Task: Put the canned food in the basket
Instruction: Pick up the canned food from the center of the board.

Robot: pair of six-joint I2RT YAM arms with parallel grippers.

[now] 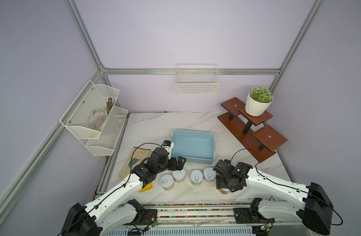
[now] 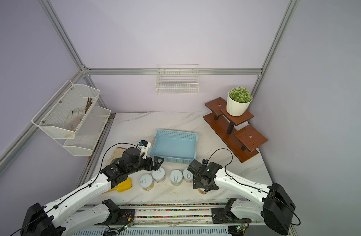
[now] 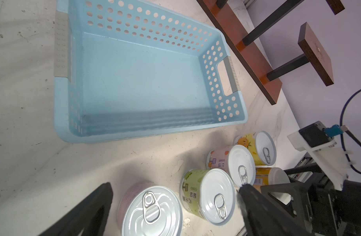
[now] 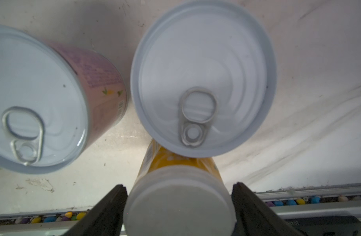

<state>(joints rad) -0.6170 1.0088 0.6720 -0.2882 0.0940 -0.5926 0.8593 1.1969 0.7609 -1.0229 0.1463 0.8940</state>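
While the left gripper [image 1: 180, 163] hangs spread wide above their row, five cans [image 1: 196, 177] stand side by side on the table just in front of the one basket [image 1: 193, 132]. Rightward, a sixth can [image 1: 223, 191], whitish-topped, sits between the fingers of the right gripper [image 4: 179, 186]; whether they pinch it I cannot tell.
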